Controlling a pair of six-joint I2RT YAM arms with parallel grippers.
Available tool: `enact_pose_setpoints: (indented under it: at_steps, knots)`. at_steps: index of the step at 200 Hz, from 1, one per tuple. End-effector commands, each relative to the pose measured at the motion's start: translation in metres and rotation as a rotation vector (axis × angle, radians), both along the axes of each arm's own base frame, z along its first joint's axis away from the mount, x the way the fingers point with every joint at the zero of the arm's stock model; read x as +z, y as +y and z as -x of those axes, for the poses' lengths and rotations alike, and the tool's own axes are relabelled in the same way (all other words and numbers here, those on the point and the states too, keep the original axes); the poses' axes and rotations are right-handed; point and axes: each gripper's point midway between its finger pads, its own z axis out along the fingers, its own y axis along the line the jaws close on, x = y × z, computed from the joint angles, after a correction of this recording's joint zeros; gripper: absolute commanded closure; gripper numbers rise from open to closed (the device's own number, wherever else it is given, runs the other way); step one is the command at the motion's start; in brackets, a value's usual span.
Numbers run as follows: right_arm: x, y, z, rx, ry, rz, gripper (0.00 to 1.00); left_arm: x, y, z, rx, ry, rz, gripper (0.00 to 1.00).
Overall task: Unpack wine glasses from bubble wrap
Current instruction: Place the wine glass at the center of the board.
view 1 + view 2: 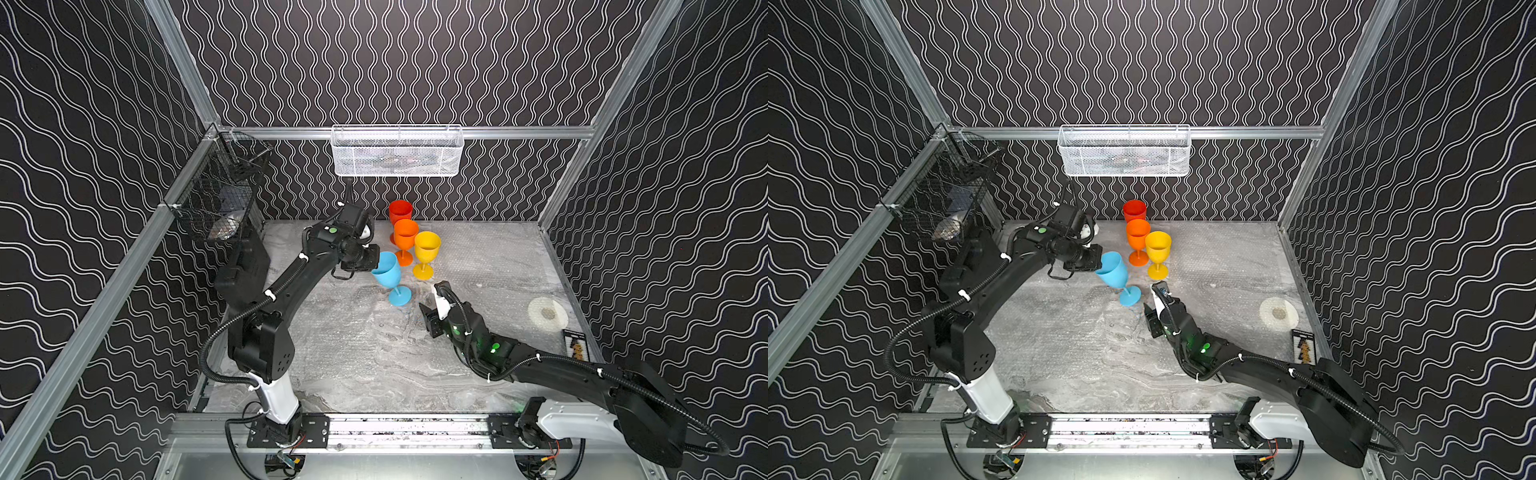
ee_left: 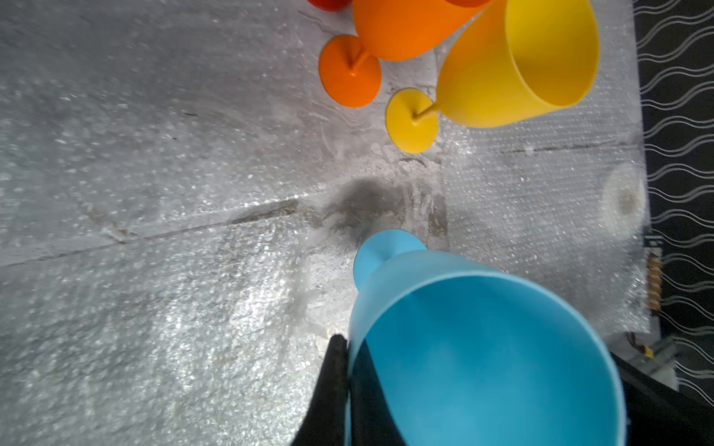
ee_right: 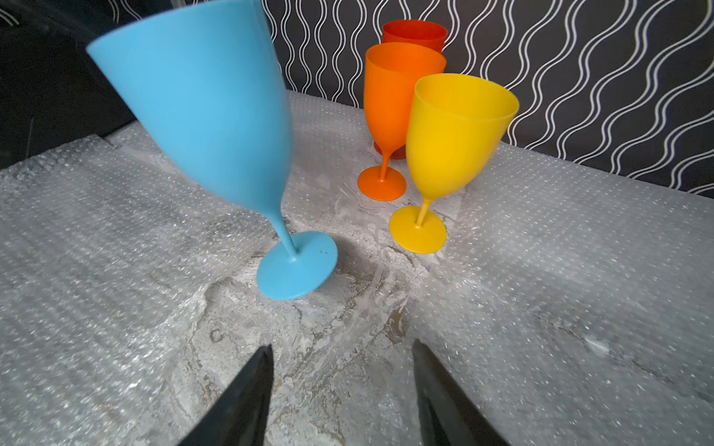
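Note:
The light blue wine glass leans toward the left arm, its foot low over a bare patch of table. My left gripper is shut on its rim, one finger outside the bowl and one inside. Behind it stand the red, orange and yellow wine glasses, upright and unwrapped, as the right wrist view also shows. My right gripper is open and empty, just in front of the blue foot. Flat bubble wrap covers much of the table.
A white mesh basket hangs on the back wall. A black wire basket hangs at the left rail. A white round disc and a small card lie near the table's right edge.

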Motion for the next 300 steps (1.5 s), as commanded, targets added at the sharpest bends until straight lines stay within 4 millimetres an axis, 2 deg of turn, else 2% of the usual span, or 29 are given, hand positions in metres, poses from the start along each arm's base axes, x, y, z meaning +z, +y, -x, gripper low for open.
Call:
enact_pose_setpoints:
  at_steps: [1, 53, 99, 170, 217, 300]
  knots:
    - [0.011, -0.009, -0.003, -0.059, -0.032, -0.066, 0.41, 0.01, 0.013, -0.022, 0.099, -0.117, -0.034, 1.0]
    - [0.013, -0.015, -0.004, -0.088, -0.041, -0.062, 0.41, 0.008, -0.007, -0.049, 0.089, -0.171, -0.042, 1.0]
    - [0.015, -0.021, -0.005, -0.108, -0.051, -0.063, 0.4, -0.003, -0.031, -0.051, 0.032, -0.178, -0.154, 1.0]
    - [0.013, -0.025, -0.008, -0.118, -0.043, -0.063, 0.4, -0.018, -0.047, -0.053, -0.018, -0.16, -0.276, 1.0]
    - [0.013, -0.029, -0.009, -0.13, -0.042, -0.066, 0.39, -0.03, -0.05, -0.054, -0.028, -0.132, -0.288, 1.0]
    - [0.012, -0.03, -0.011, -0.135, -0.034, -0.072, 0.39, -0.037, -0.055, -0.053, -0.043, -0.123, -0.289, 1.0]
